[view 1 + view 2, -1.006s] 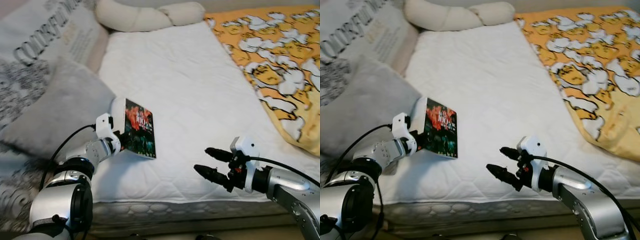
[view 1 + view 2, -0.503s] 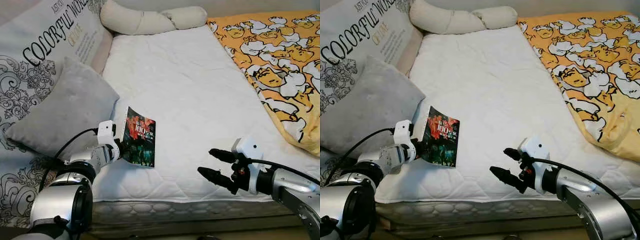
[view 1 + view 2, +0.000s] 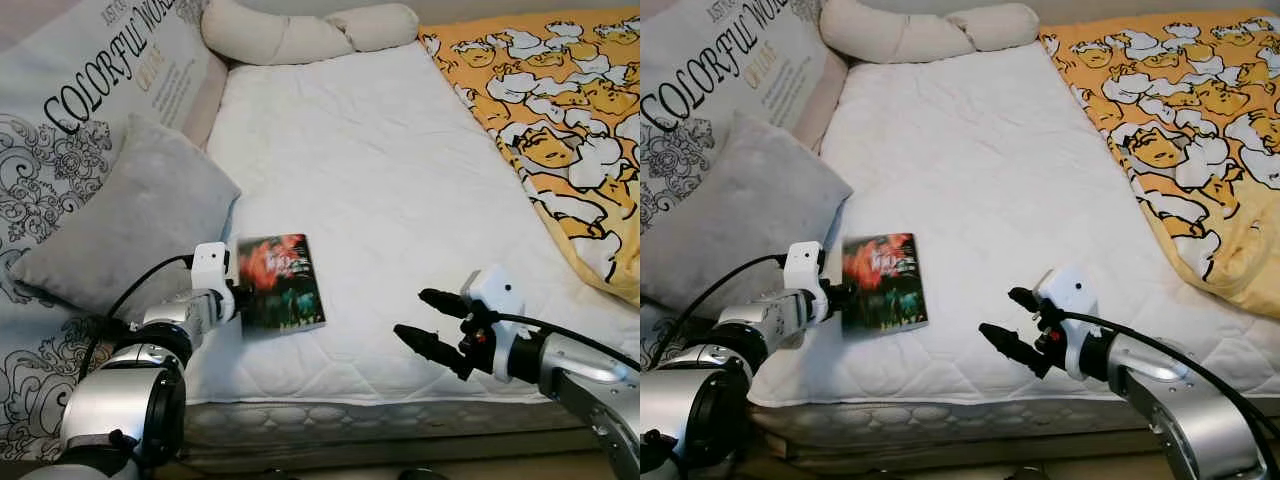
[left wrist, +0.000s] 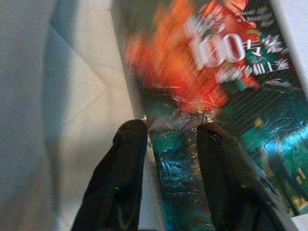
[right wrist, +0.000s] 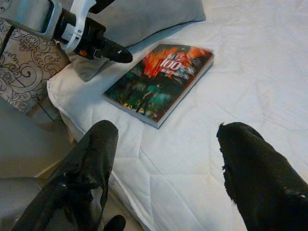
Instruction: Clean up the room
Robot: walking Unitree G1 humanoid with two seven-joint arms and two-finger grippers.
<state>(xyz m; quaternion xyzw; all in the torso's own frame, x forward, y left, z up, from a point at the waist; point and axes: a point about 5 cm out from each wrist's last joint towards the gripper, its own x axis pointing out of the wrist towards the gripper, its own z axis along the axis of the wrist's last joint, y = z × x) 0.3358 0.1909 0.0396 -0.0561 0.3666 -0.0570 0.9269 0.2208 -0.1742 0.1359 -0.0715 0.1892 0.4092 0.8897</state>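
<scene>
A book (image 3: pixel 280 282) with a red and green cover lies flat on the white mattress (image 3: pixel 380 160), near the front left corner. My left gripper (image 3: pixel 240 297) sits at the book's left edge with its fingers apart. In the left wrist view the two fingers (image 4: pixel 125 163) straddle the book's (image 4: pixel 216 96) spine edge, and the picture is blurred. My right gripper (image 3: pixel 410 313) hovers open over the mattress's front edge, to the right of the book, holding nothing. The right wrist view has the book (image 5: pixel 159 82) lying beyond its spread fingers (image 5: pixel 96 154).
A grey pillow (image 3: pixel 130 220) lies just left of the book, against a large printed cushion (image 3: pixel 90 90). A cream bolster (image 3: pixel 300 30) runs along the head of the bed. An orange duck-print blanket (image 3: pixel 560 110) covers the right side.
The book was held upright on its edge by my left gripper; it has tipped down and now lies flat on the mattress. The right arm has barely moved.
</scene>
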